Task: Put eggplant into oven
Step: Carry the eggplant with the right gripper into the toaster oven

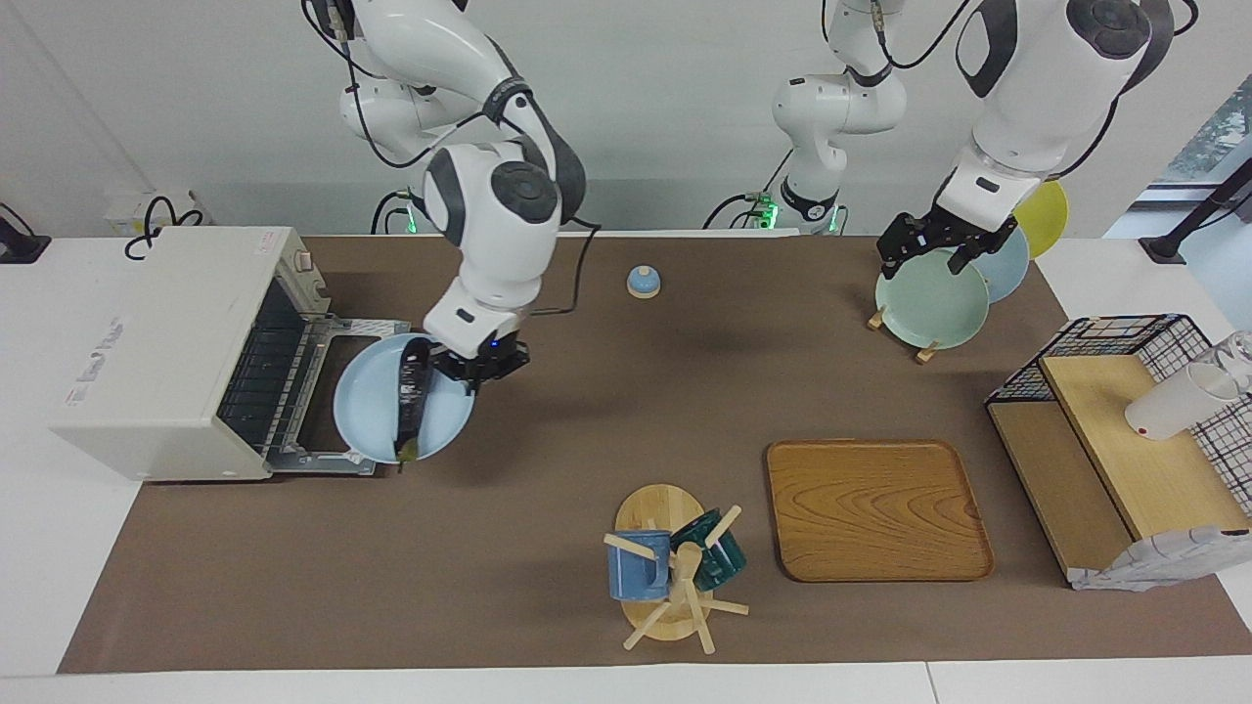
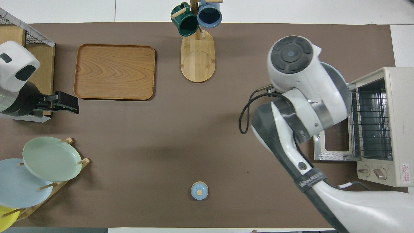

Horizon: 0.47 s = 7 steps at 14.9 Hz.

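brown-covered table [image 1: 548,469], oven [image 1: 166,347] at right arm's end, door down. right hand [image 1: 476,366] clenched on blue plate [image 1: 367,411] carrying eggplant [image 1: 411,396], over the door. transport step; next, judged: tilt or slide eggplant onto rack. left hand [image 1: 937,244] released, waiting over plate rack [image 1: 924,313].

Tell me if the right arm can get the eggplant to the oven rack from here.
Probably yes: right gripper grips the blue plate carrying the eggplant over the oven's lowered door; nothing blocks the rack.
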Tool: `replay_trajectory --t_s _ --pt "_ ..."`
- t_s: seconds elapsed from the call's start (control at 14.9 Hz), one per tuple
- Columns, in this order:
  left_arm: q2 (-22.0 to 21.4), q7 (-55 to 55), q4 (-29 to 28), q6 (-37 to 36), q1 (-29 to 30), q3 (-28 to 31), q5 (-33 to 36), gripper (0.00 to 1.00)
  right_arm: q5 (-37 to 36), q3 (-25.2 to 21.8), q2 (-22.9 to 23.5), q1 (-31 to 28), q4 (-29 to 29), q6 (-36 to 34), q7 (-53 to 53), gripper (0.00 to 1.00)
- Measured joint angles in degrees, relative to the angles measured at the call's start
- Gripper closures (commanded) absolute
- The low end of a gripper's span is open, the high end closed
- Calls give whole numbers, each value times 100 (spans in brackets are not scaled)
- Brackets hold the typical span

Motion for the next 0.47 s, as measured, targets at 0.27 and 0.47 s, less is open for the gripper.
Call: replay_trajectory --t_s 0.27,0.47 --pt "0 0 0 0 1 3 0 0 2 12 -443 -590 -1083 406 -67 100" --pt "0 0 0 0 1 3 0 0 2 19 -562 -942 -1522 595 -139 100"
